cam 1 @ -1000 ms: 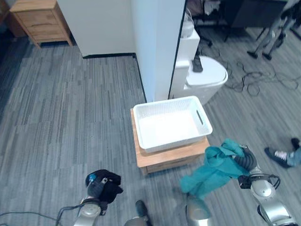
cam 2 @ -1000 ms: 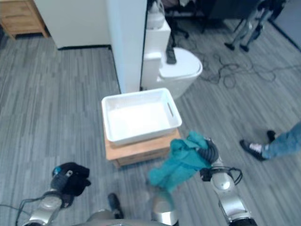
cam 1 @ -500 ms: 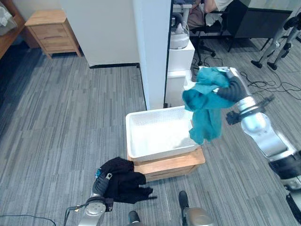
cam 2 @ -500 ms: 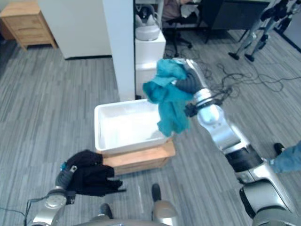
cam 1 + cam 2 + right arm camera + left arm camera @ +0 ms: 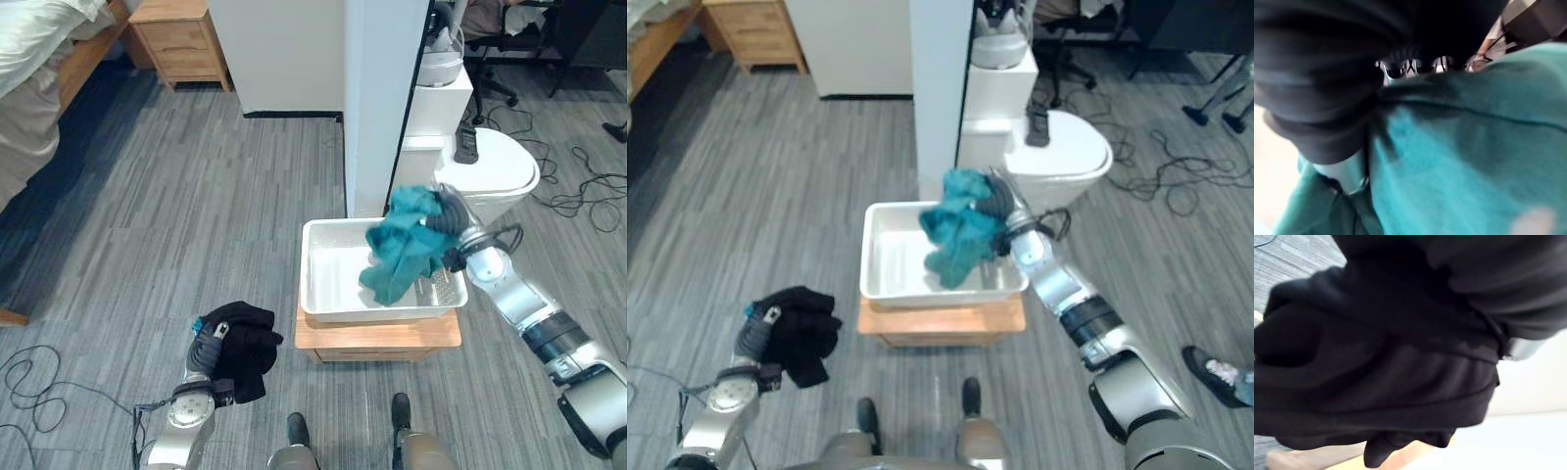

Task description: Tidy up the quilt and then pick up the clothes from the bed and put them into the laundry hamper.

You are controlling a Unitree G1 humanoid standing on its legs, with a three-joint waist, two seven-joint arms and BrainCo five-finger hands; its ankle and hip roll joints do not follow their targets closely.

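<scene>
No writing can be read. The right hand grips one teal garment over the single white hamper; the left hand, fingers apparently buried, clutches one black garment.

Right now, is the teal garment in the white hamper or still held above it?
Held: the teal garment hangs bunched from the right hand over the white hamper.

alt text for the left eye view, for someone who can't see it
The right hand holds a teal garment over a white laundry hamper that sits on a low wooden stand. The left hand holds a black garment above the grey floor.
</scene>
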